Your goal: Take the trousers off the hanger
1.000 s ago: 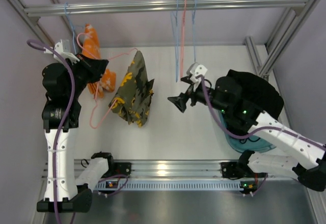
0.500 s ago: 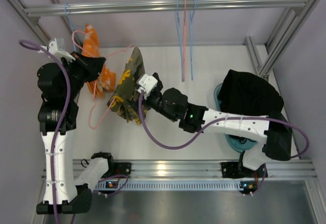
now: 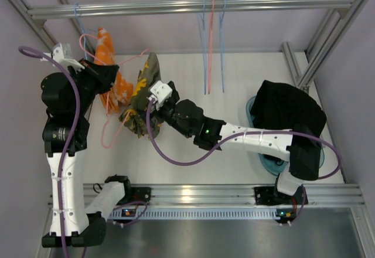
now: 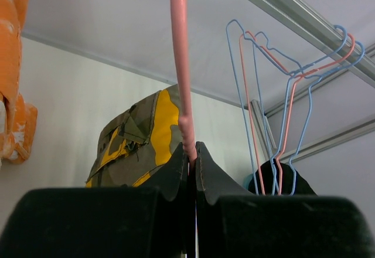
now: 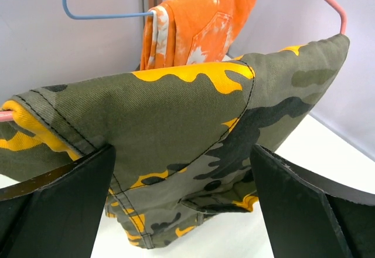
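The camo trousers (image 5: 176, 129) are olive-green with yellow and dark patches, and the other trousers (image 3: 290, 111) are plain black. Their hanger (image 4: 182, 82) is pink, and the garment (image 5: 199, 29) is orange mottled with white.

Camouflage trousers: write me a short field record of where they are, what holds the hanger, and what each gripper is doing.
camouflage trousers: draped over the pink hanger, not yet off
pink hanger: wire pinched by the left gripper
left gripper: shut on the pink hanger
right gripper: open, one finger on each side of the camouflage trousers
black trousers: lying at the table's right, over a teal object
orange garment: on a blue hanger
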